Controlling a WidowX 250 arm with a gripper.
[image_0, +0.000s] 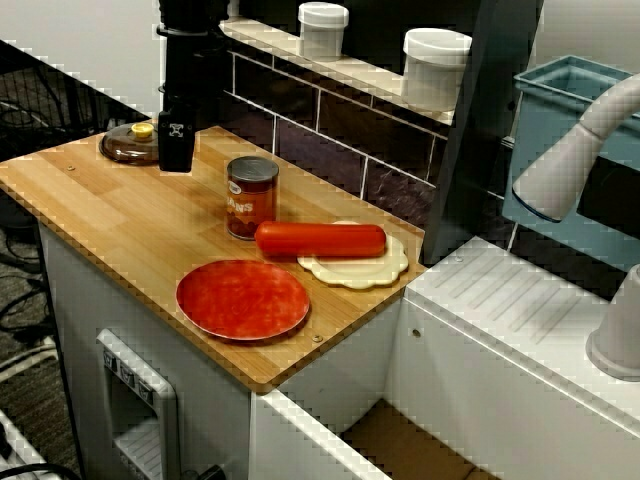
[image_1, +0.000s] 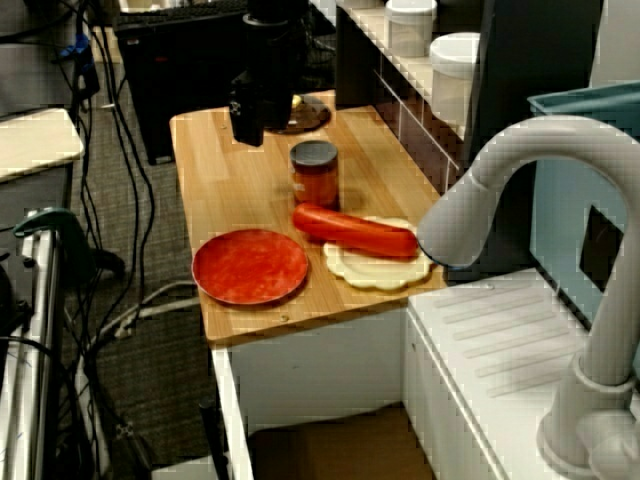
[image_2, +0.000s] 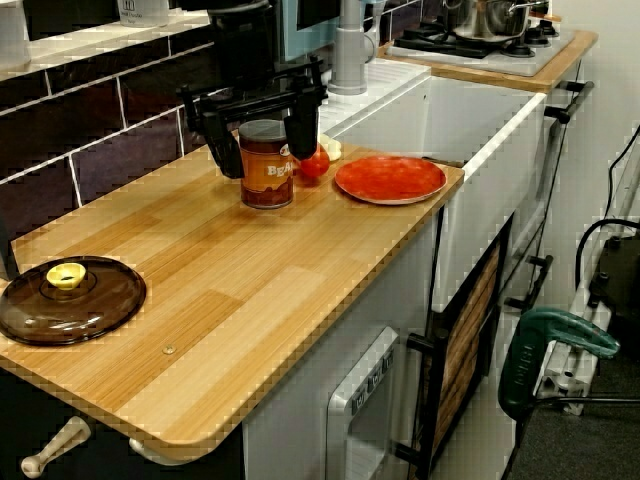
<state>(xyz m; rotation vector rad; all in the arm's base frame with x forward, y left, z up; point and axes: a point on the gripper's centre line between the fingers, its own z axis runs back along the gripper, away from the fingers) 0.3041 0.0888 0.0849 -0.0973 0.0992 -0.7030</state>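
Pincer (image_0: 176, 158) wide open, gripping nothing, hovering above surface (image_0: 120, 215) between lid (image_0: 130, 145) and can (image_0: 251, 197), arm (image_0: 192, 50) upright, pointing down

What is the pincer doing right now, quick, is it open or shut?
Pincer: open, holding nothing.

Wooden counter (image_0: 110, 205) against dark tiled wall (image_0: 320, 148), white sink unit (image_0: 500, 310) alongside, cables (image_1: 150, 305) on grey floor (image_1: 160, 385).
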